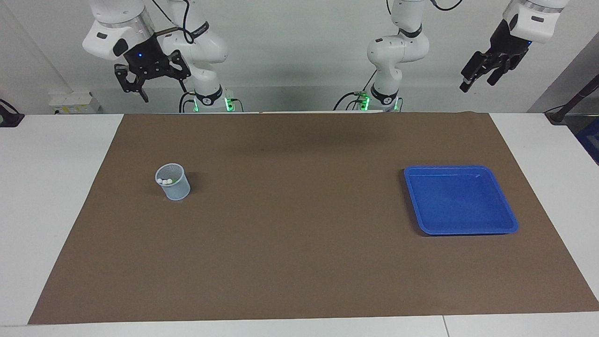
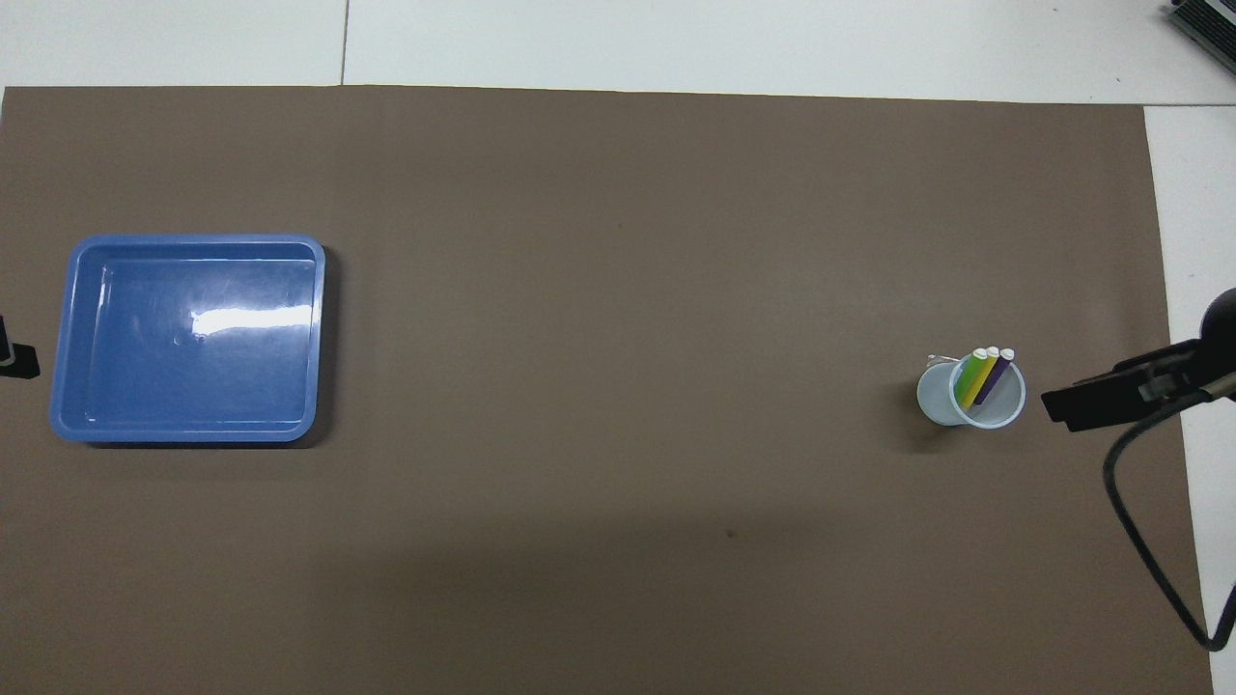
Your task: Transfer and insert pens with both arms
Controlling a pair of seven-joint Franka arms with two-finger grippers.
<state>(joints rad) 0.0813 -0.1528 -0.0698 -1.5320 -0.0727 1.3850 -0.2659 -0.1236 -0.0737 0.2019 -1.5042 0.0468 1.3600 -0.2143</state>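
Three pens [image 2: 984,375], green, yellow and purple with pale cap ends, stand together in a small pale mesh cup [image 1: 173,185] on the brown mat, toward the right arm's end of the table. In the facing view only their white tips [image 1: 164,180] show above the rim. My right gripper [image 1: 159,89] hangs open and empty, high in the air over the mat's edge near its own base, well apart from the cup. My left gripper [image 1: 477,83] is raised high at the left arm's end, open and holding nothing. In the overhead view the left gripper's tip and most of the right gripper [image 2: 1086,406] [image 2: 17,359] show.
A blue rectangular tray [image 1: 461,169] lies on the brown mat [image 1: 299,262] toward the left arm's end, with nothing in it. White table surface borders the mat on all sides but the one by the arms' bases.
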